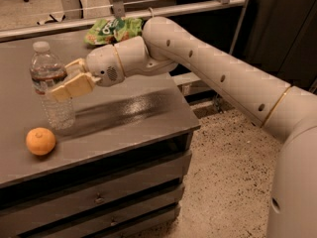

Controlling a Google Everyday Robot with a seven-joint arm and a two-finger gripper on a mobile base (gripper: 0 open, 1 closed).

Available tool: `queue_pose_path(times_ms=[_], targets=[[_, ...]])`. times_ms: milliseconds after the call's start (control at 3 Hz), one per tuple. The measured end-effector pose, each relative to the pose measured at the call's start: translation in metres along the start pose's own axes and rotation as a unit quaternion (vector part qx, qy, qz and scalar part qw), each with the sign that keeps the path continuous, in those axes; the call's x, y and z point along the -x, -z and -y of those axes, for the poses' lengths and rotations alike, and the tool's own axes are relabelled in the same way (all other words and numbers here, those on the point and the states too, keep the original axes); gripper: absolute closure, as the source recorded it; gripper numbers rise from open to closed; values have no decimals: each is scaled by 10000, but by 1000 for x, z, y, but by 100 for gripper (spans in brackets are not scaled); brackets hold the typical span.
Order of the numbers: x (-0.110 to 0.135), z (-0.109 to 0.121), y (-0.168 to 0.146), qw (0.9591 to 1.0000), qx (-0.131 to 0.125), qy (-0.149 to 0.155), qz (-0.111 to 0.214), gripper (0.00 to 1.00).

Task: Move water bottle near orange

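Observation:
The water bottle (53, 90), clear and ribbed with a white cap, stands upright on the left part of the grey cabinet top (133, 113). My gripper (63, 86) reaches in from the right and is opening around the bottle at its label band; one tan finger (75, 87) crosses the bottle's front. The orange (40, 141) lies on the top just in front and to the left of the bottle's base, a small gap apart. I cannot tell whether the bottle's base touches the top.
A green snack bag (113, 29) lies at the back of the cabinet top, behind my arm. A metal rail (198, 6) runs along the back. The cabinet's right edge drops to a speckled floor (233, 172). Drawers are below the front edge.

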State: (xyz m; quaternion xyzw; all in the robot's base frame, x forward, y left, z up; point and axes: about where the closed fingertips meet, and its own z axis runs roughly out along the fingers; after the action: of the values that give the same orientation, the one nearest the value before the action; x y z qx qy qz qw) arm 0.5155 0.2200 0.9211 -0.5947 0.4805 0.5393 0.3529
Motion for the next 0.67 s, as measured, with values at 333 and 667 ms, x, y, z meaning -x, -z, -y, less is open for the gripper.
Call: queue_pose_path(times_ms=[333,667], targets=[[1,-5,-2,10000,-17,33,43,35],[1,-9,-2,10000,-30,35,46,13]])
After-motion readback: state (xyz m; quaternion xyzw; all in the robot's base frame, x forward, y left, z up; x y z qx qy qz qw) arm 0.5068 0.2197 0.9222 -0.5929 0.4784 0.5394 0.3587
